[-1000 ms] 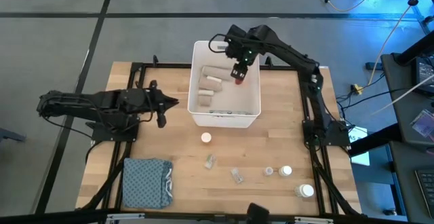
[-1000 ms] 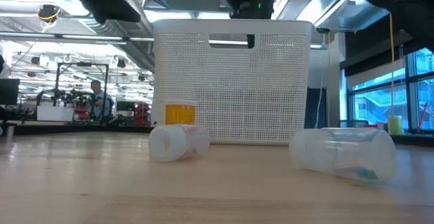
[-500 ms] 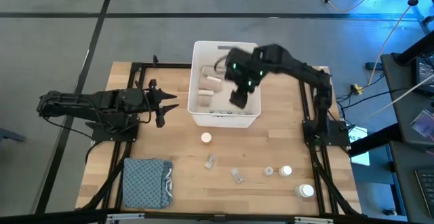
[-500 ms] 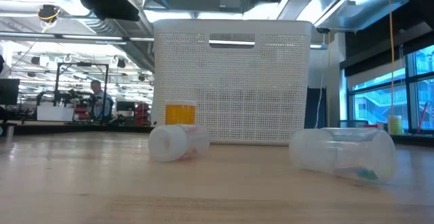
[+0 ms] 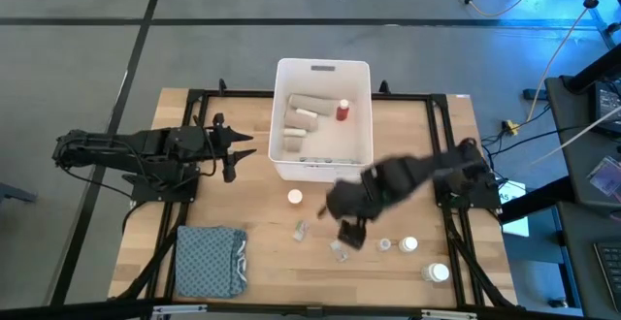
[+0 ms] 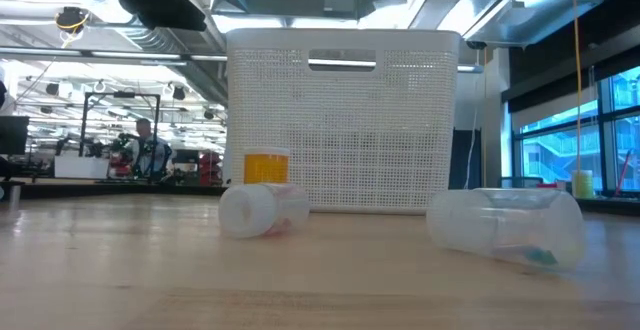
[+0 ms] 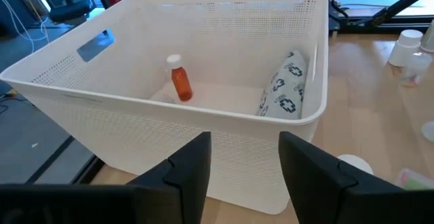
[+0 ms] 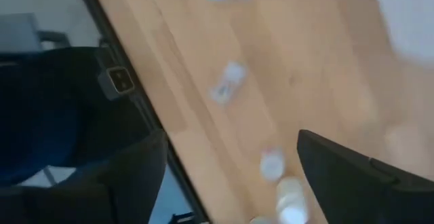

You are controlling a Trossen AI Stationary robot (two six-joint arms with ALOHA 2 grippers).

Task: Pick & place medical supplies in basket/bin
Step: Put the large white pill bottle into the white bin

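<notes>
Your white basket [image 5: 323, 66] sits at the far middle of the wooden table [image 5: 252, 199]. Inside it you see beige bandage rolls [image 5: 300, 121], a red bottle [image 5: 343, 112] near the right wall, and a flat packet [image 5: 320, 159] along the near wall.

Your left gripper [image 5: 236, 151] waits just left of the basket, fingers parted. Your right gripper [image 5: 349, 233], blurred, hangs over the table in front of the basket, high above a clear vial [image 5: 338, 251].

On the table: a white-capped bottle [image 5: 295, 197], another vial [image 5: 301, 230], three small bottles [image 5: 408, 245] toward the near right, and a folded blue-grey cloth [image 5: 211, 261] at near left.
</notes>
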